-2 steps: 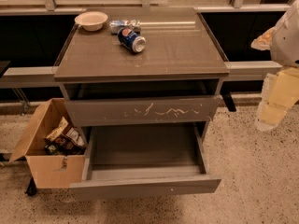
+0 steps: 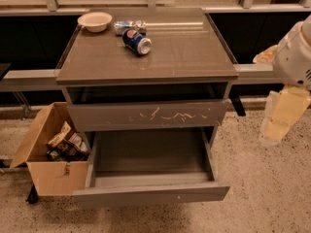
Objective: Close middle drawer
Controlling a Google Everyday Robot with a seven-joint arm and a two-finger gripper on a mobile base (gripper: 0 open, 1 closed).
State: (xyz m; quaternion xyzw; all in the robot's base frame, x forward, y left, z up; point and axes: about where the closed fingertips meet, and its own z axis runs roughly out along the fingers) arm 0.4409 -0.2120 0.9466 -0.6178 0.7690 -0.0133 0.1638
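The middle drawer (image 2: 150,194) is a wide, shallow grey drawer pulled far out of the grey cabinet (image 2: 146,57). Its inside is empty, and its plain front has a tiny white speck near the right end. Above it, the scratched grey drawer front (image 2: 146,114) stands slightly out. My gripper (image 2: 278,125), cream-coloured below the white arm (image 2: 294,57), hangs to the right of the cabinet. It is level with the scratched front, apart from both drawers and above the floor.
An open cardboard box (image 2: 46,154) holding snack packets stands on the floor against the drawer's left side. On the cabinet top are a white bowl (image 2: 95,21), a lying soda can (image 2: 137,41) and a second lying can. A dark counter wall runs behind.
My gripper has sunk a little and drifted slightly left, towards the cabinet. The drawers have not moved.
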